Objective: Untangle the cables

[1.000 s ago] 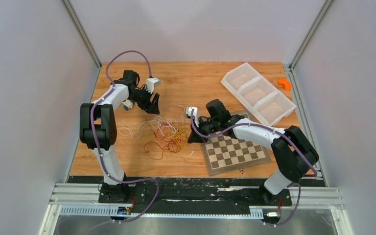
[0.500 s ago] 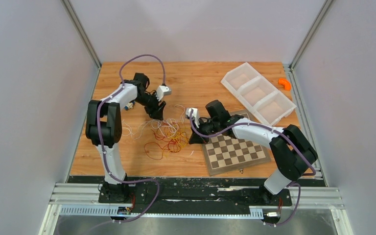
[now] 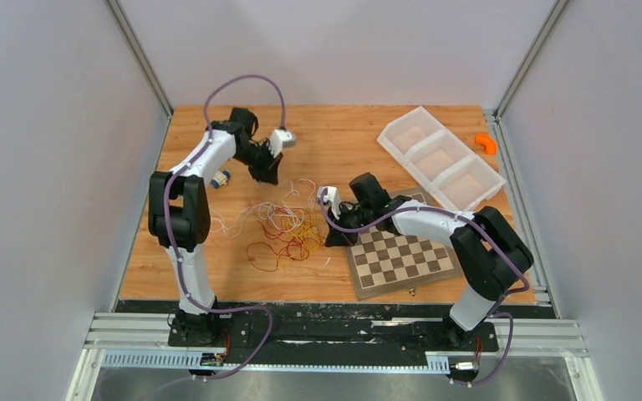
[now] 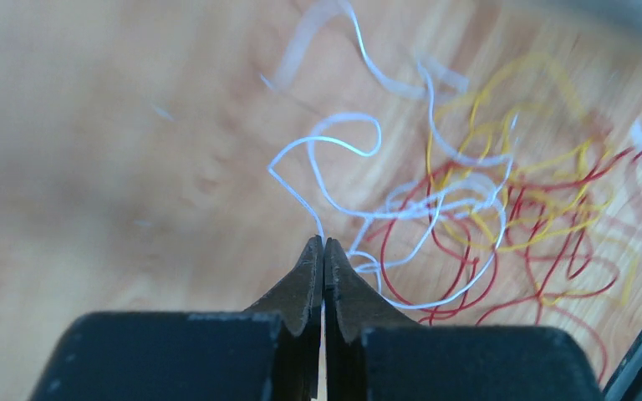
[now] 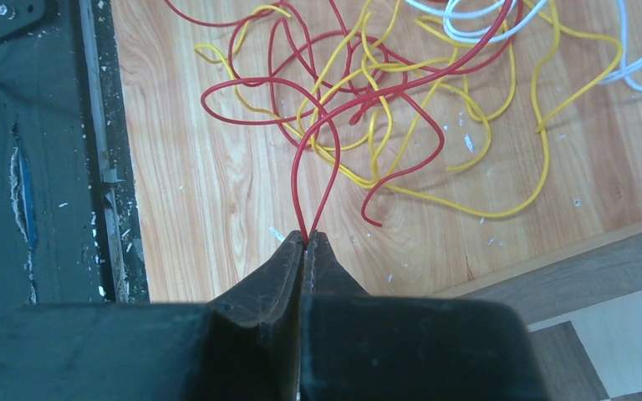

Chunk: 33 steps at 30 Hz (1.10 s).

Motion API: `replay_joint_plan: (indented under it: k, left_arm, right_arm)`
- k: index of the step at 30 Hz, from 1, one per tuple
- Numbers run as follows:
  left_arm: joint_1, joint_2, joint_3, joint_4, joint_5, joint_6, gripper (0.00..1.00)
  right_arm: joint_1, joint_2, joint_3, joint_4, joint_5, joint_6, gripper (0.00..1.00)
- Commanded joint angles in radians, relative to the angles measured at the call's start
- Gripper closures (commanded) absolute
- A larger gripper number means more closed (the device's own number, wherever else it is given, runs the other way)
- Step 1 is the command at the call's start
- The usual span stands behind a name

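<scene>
Top view, bases at 6 o'clock.

- Cables [image 3: 288,227]: a loose tangle of red, yellow and white strands was seen on the table [image 3: 343,134], a little toward 9 o'clock of its centre. White strands were spread toward 12 and 9 o'clock of the heap. Red loops trailed toward 7 o'clock.
- Left gripper [image 3: 267,173]: found at 11 o'clock of the tangle, near its white fringe. In the left wrist view the left gripper [image 4: 323,242] was seen pinched closed, with a white cable [image 4: 295,201] caught at the tips. From the tips this strand ran toward 11 o'clock, curled into a loop, then joined the red and yellow mass at 2 o'clock of the frame. The wood under it was blurred.
- Right gripper [image 3: 332,238]: found at 4 o'clock of the tangle, just beside the chessboard [image 3: 401,255] corner. In the right wrist view the right gripper [image 5: 305,238] was seen closed on a red cable [image 5: 297,175]. Two red runs rose side by side from the tips toward 12 o'clock into the red and yellow knot. A board edge was noted at 4 o'clock of that frame.
- Chessboard: lying at 4 o'clock of the table, under the right arm.
- Tray [image 3: 440,157]: white, three compartments, set askew at 2 o'clock.
- Orange piece [image 3: 486,143]: noted just beyond the tray at the table's 3 o'clock edge. Its kind could not be told.
</scene>
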Motion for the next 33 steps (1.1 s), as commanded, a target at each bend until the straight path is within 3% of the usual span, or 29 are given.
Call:
replay_joint_plan:
  k: [1, 4, 10, 11, 15, 17, 21, 27, 33]
  left_arm:
    - [0.047, -0.199, 0.279, -0.022, 0.183, -0.228, 1.00]
    - [0.082, -0.272, 0.434, 0.099, 0.228, -0.474, 1.00]
    - [0.103, -0.434, 0.532, 0.449, 0.180, -0.850, 1.00]
    - [0.103, -0.447, 0.534, 0.520, 0.176, -0.879, 1.00]
    - [0.103, -0.485, 0.558, 0.638, 0.162, -1.021, 1.00]
    - [0.103, -0.491, 0.580, 0.662, 0.175, -1.057, 1.00]
    - [0.103, -0.506, 0.580, 0.689, 0.198, -1.093, 1.00]
    - [0.102, -0.529, 0.559, 0.714, 0.229, -1.130, 1.00]
    - [0.102, -0.553, 0.545, 0.722, 0.234, -1.142, 1.00]
  right_arm:
    - [-0.003, 0.030, 0.041, 0.011, 0.008, -0.028, 1.00]
    - [-0.002, 0.057, 0.048, 0.012, 0.009, -0.027, 1.00]
    - [-0.001, 0.064, 0.062, 0.011, 0.006, -0.024, 0.93]
    - [-0.001, 0.057, 0.067, 0.010, 0.001, -0.021, 0.87]
    - [-0.008, 0.000, 0.146, -0.041, -0.013, 0.018, 0.40]
    - [-0.016, -0.040, 0.211, -0.069, -0.021, 0.047, 0.26]
    - [-0.036, -0.105, 0.377, -0.078, -0.015, 0.134, 0.08]
    - [-0.036, -0.084, 0.550, 0.000, 0.065, 0.253, 0.04]
    - [-0.022, 0.073, 0.684, 0.131, -0.008, 0.349, 0.05]
